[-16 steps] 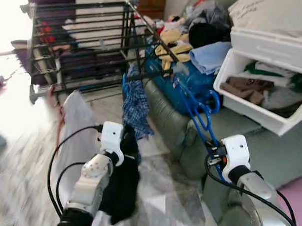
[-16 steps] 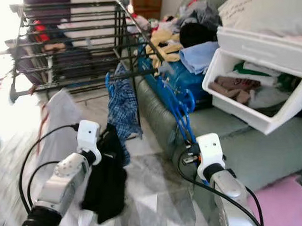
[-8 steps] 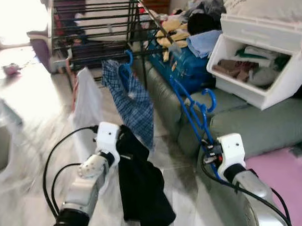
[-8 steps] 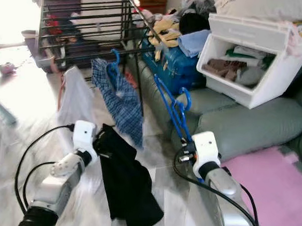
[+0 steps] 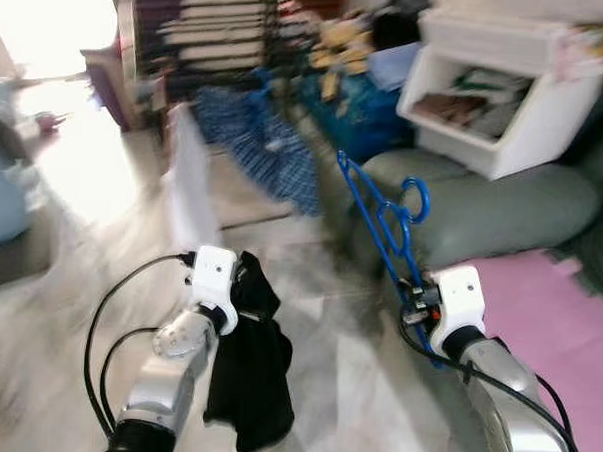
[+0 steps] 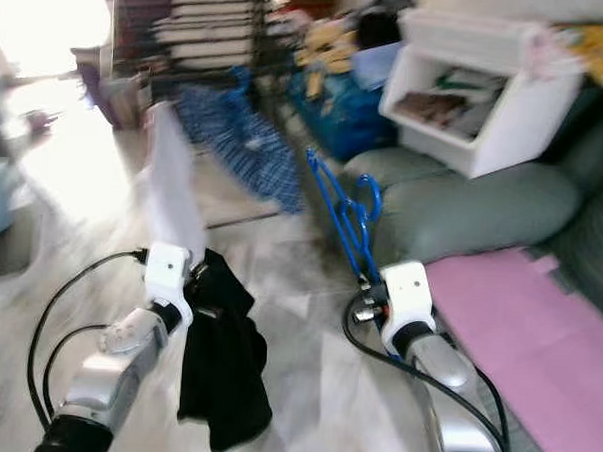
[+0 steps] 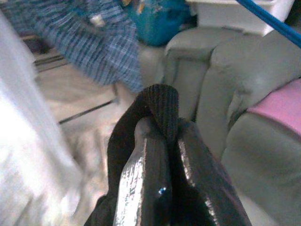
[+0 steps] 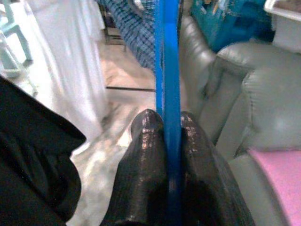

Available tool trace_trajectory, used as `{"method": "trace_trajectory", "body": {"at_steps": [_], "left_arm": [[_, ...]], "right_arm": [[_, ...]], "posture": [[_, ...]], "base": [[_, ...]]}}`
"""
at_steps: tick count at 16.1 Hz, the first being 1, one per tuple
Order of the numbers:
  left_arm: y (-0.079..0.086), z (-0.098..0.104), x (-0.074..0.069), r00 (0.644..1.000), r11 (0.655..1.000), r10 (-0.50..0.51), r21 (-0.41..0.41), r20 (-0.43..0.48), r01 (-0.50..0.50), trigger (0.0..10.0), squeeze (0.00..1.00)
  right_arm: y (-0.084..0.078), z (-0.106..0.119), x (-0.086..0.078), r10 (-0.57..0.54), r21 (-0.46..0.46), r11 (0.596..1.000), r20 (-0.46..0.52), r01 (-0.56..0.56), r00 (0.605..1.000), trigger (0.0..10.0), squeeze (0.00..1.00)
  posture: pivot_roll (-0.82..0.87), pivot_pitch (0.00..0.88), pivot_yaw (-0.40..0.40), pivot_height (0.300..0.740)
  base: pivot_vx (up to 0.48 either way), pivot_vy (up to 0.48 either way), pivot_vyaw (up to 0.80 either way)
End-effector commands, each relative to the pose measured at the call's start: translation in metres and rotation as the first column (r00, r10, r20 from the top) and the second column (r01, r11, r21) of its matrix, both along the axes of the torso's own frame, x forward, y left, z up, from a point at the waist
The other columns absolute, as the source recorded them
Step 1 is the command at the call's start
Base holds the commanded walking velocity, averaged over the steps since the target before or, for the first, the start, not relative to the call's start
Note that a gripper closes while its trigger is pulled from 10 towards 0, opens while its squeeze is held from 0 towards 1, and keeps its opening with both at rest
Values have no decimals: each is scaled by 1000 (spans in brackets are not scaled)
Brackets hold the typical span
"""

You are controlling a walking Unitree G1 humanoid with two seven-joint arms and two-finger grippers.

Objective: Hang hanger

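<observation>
Scene: a blurred head-camera look down at a marble-patterned floor (image 5: 354, 388), with a grey-green sofa (image 5: 482, 209) across the right of the frame and laundry piled behind it.
Left gripper (image 7: 162, 141): low in the left half of the head views, its two black fingers (image 7: 143, 183) clamped tight on a fold of a black garment (image 5: 250, 384); in the left wrist view the cloth loops over the fingertips.
Black garment: hangs down from that grip toward the lower centre-left of the frame, free of the floor as far as the blur allows.
Right gripper (image 8: 164, 125): lower right of the head views, fingers pressed against both sides of a blue hanger (image 5: 382, 225), holding it by its lower end.
Blue hanger: the task's item, standing up and leaning toward the upper left from the right gripper, its hook (image 5: 415, 198) at the top, in front of the sofa's armrest at centre frame.
Drying rack (image 5: 205, 37): dark bars at the upper left of the frame, well apart from the hanger.
On the rack: a blue checked shirt (image 5: 270, 150) and a white cloth (image 5: 188, 186) hanging beside it, both smeared by motion.
Background: a white storage bin (image 5: 498, 89) tilted open on the sofa at upper right, a blue bag (image 5: 361, 114) beside it.
Lower right: a pink mat (image 5: 547, 327) on the sofa.
</observation>
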State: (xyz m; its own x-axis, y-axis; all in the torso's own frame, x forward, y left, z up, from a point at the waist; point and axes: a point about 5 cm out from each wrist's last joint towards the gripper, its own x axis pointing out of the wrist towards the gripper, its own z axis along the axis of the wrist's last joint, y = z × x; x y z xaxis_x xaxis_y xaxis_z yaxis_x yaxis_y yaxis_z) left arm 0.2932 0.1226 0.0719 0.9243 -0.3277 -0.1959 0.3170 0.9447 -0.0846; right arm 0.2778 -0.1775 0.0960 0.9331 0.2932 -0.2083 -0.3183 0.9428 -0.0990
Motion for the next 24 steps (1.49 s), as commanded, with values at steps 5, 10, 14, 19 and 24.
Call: {"method": "trace_trajectory", "body": {"at_steps": [5,10,14,19,24], "left_arm": [[-7,10,4,999,999,-33,-2,40,33,10000,0],[-5,13,5,998,1000,-30,5,57,29,10000,0],[2,28,15,989,999,-41,14,139,39,10000,0],[18,76,49,897,921,-288,355,335,163,10000,0],[28,121,78,829,853,-383,500,408,148,10000,0]], "right_arm": [[-4,2,1,-20,0,1000,8,20,1000,10000,0],[-1,1,1,-15,2,1000,4,15,1000,10000,0],[-1,1,4,-13,-2,1000,10,13,1000,10000,0],[-7,7,10,100,-76,992,16,-99,995,10000,0],[-25,23,22,137,-128,983,51,-129,989,10000,0]], "posture": [[-162,0,24,740],[-158,0,26,740],[-152,0,33,740],[-141,0,41,740],[-149,0,71,740]], "base": [[-358,0,-765],[-122,0,-120],[0,0,0],[0,0,0],[0,0,0]]}}
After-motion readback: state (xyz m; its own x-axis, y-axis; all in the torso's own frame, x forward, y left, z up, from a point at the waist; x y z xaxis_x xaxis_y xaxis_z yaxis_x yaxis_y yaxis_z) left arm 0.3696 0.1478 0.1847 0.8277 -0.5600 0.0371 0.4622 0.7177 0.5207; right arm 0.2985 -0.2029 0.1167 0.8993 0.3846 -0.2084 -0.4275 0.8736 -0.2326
